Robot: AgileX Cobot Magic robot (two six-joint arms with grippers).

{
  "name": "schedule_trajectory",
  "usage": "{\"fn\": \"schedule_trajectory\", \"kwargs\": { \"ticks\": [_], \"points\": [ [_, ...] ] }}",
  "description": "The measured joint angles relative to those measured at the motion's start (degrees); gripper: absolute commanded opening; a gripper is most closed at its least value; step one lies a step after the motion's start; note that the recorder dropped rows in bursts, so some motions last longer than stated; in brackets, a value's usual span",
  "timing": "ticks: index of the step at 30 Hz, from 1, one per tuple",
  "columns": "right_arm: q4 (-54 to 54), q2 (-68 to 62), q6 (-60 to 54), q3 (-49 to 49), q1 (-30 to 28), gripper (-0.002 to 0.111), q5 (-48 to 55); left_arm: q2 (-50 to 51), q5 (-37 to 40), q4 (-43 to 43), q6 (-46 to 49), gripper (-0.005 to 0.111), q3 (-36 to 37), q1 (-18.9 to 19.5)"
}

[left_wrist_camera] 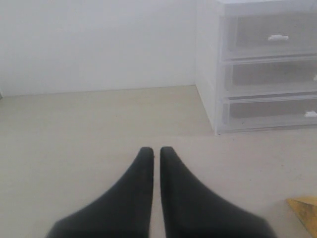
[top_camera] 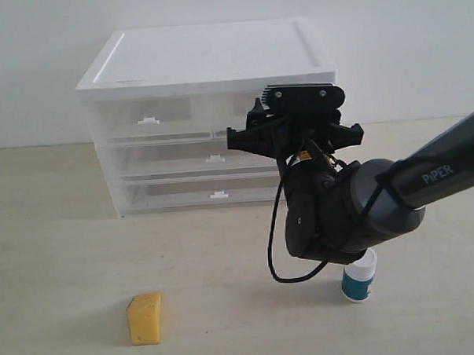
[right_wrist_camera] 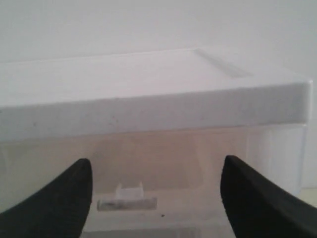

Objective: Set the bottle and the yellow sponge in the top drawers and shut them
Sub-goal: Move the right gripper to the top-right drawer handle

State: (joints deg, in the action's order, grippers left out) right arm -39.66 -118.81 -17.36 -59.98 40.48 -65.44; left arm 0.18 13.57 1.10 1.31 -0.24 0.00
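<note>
Yellow sponge (top_camera: pixel 145 317) is lying on the tabletop (top_camera: pixel 58 232) at lower left of the exterior frame, and the bottle (top_camera: pixel 359 279) is standing upright at lower right, partly hidden behind the right arm (top_camera: pixel 364 207); neither is being held. Left gripper (left_wrist_camera: pixel 156 151) is hovering over the tabletop, its fingers almost together and empty, the sponge showing in the lower right corner of its wrist view. Right gripper (right_wrist_camera: pixel 157 162), fingers spread wide, is facing the right-hand one of the top drawers (right_wrist_camera: pixel 208 153), whose white handle tab (right_wrist_camera: pixel 127 202) is sitting low between the fingers. Opening that drawer looks like the step in hand: the gripper is needing to drop, centre on the tab and pull straight back. All drawers of the cabinet (top_camera: pixel 208 57) are sitting shut, nothing showing through their translucent fronts.
</note>
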Motion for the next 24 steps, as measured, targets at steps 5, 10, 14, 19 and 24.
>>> {"fn": "schedule_trajectory", "kwargs": {
  "ticks": [5,10,14,19,24],
  "points": [
    [-1.7,-2.4,-3.0,-2.2,0.2,0.066,-2.0,0.0,0.0,0.0,0.0,0.004,0.0,0.0],
    [-1.9,-4.3,-3.3,-3.2,0.7,0.063,-4.0,0.0,0.0,0.0,0.0,0.004,0.0,0.0],
    [-1.9,-4.6,-3.6,-3.3,0.7,0.038,-4.1,0.0,0.0,0.0,0.0,0.004,0.0,0.0],
    [-0.8,-4.6,-3.6,-3.3,1.1,0.003,-3.2,0.0,0.0,0.0,0.0,0.004,0.0,0.0],
    [-0.8,-4.6,-4.1,-3.3,1.1,0.0,-2.7,0.0,0.0,0.0,0.0,0.004,0.0,0.0]
  ]
}}
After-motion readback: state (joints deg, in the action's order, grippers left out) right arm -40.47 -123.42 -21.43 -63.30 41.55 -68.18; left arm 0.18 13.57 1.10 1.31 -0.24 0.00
